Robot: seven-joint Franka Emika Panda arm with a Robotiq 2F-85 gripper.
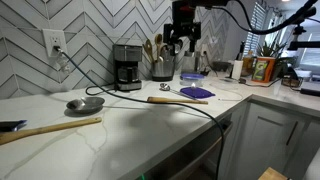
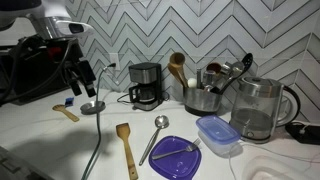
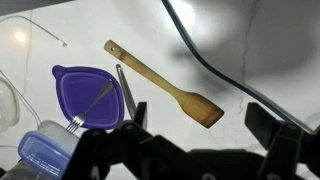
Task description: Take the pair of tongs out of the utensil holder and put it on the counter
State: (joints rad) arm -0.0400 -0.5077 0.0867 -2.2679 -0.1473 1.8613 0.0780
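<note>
The long slim silver metal tongs cannot be singled out among the utensils standing in the shiny steel cylindrical utensil holder point(image 1: 160, 69). The holder stands on the white marble-look counter point(image 1: 120, 145), just beside one black-and-silver coffee maker point(image 1: 127, 67).

In front of the holder lie:
- one squarish purple lid point(image 3: 88, 95)
- two long wooden utensils, one near the lid point(image 1: 178, 100) and one well apart point(image 1: 50, 128)
- one round grey metal ladle point(image 1: 85, 104)

The black gripper point(image 3: 200, 128) hangs above the counter, to the side of the lid, jaws wide apart, holding nothing.
</note>
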